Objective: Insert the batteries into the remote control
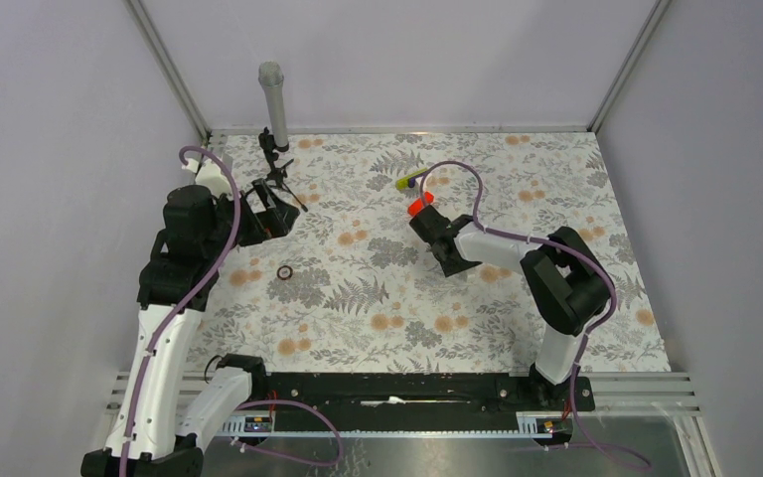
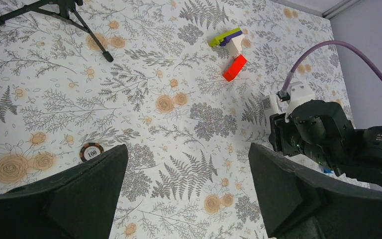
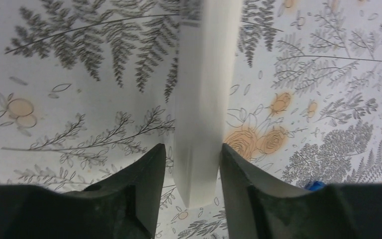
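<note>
A slim white bar, the remote control [image 3: 204, 74], lies on the floral cloth and runs away between the fingers of my right gripper [image 3: 193, 147]. The jaws straddle its near end, open: a thin gap shows on the left side, and the right finger sits against or very near the bar. In the left wrist view the remote control [image 2: 269, 105] shows just ahead of the right gripper [image 2: 277, 130]. My left gripper [image 2: 189, 184] hangs wide open over bare cloth at the left, holding nothing. The batteries are not in view.
A red block [image 2: 234, 67] and a white piece with a yellow-green and purple top [image 2: 227, 38] lie beyond the right gripper. A poker chip [image 2: 91, 152] lies near the left gripper. A black tripod [image 1: 276, 174] and a grey post [image 1: 274, 99] stand at the back left. A blue piece [image 3: 314, 185] peeks beside the right finger.
</note>
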Robot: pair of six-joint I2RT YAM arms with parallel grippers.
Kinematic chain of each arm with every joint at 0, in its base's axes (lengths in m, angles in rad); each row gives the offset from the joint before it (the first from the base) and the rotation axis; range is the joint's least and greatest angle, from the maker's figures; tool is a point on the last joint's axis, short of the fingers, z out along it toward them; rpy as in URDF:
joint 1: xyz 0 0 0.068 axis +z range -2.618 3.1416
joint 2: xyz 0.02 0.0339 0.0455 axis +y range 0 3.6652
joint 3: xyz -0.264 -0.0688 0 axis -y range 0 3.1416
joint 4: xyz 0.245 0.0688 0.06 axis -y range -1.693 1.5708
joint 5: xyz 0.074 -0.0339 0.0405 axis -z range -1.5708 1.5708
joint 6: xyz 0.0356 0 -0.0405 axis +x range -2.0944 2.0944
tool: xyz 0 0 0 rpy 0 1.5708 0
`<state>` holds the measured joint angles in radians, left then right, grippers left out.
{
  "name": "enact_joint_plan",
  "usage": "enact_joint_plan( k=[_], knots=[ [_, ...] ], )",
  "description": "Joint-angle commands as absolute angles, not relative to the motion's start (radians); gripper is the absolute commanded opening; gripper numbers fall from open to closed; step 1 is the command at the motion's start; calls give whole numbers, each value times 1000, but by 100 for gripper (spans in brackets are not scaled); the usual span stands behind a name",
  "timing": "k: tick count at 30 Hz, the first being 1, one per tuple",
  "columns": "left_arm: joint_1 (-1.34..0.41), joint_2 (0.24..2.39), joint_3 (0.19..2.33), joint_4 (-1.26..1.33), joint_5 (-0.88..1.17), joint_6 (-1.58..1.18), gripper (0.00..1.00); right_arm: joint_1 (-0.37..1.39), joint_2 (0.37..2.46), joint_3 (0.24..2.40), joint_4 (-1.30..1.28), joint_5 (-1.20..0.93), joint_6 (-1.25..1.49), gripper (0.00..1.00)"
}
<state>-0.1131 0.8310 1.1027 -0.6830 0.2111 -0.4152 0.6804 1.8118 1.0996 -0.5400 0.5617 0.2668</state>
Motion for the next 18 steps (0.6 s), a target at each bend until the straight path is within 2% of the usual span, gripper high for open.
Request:
enact_joint_plan(
  k=[1, 6, 10, 15, 17, 18],
  knots=[
    [-109, 819, 1159, -686, 210, -398, 99, 678, 1738, 1135, -538, 452, 286, 56],
    [-109, 826, 1174, -699, 217, -397, 99, 677, 1630, 1142, -507, 331, 277, 64],
    [-109, 828, 1184, -701, 216, -400, 99, 674, 1553, 1124, -457, 268, 281, 65],
    [-108, 829, 1216, -723, 188, -407, 99, 666, 1453, 1137, -494, 402, 342, 63],
    [-109, 820, 1235, -737, 163, -409, 99, 660, 1365, 1131, -494, 485, 367, 66],
    [-109, 814, 1247, -742, 157, -405, 99, 656, 1308, 1129, -494, 525, 377, 72]
  ],
)
